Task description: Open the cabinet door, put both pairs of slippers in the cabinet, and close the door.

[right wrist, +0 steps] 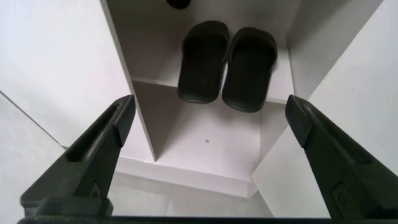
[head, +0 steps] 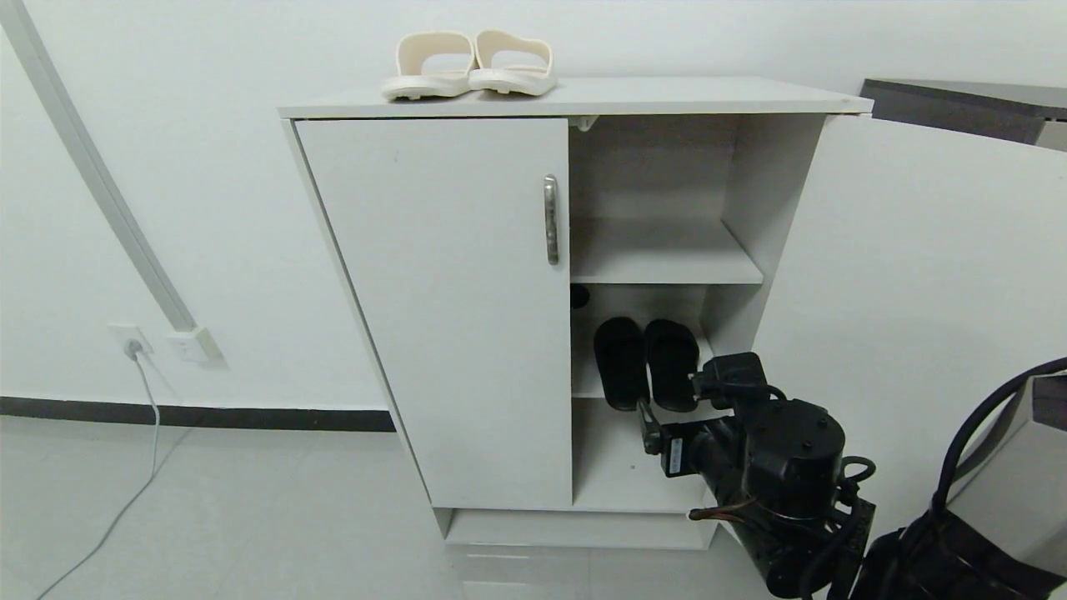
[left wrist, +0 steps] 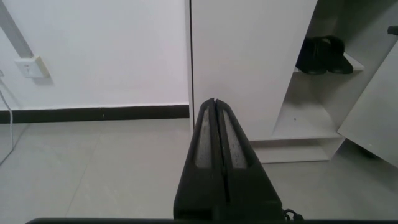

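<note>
Right gripper (right wrist: pixel 210 107) is spread wide, arm held low just outside the cabinet's (head: pixel 433 333) open side. Left gripper (left wrist: pixel 214 134) has fingers pressed together, well back from the cabinet, aimed at its base.

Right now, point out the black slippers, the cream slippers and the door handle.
black slippers (head: pixel 621 362), head view, upper of the left one
cream slippers (head: pixel 514 42), head view, strap of the right one
door handle (head: pixel 550 219), head view, middle of the metal bar

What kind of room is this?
Probably a hallway or entry corner: a white shoe cabinet holds black slippers, cream slippers sit on top, and a wall socket is nearby.
</note>
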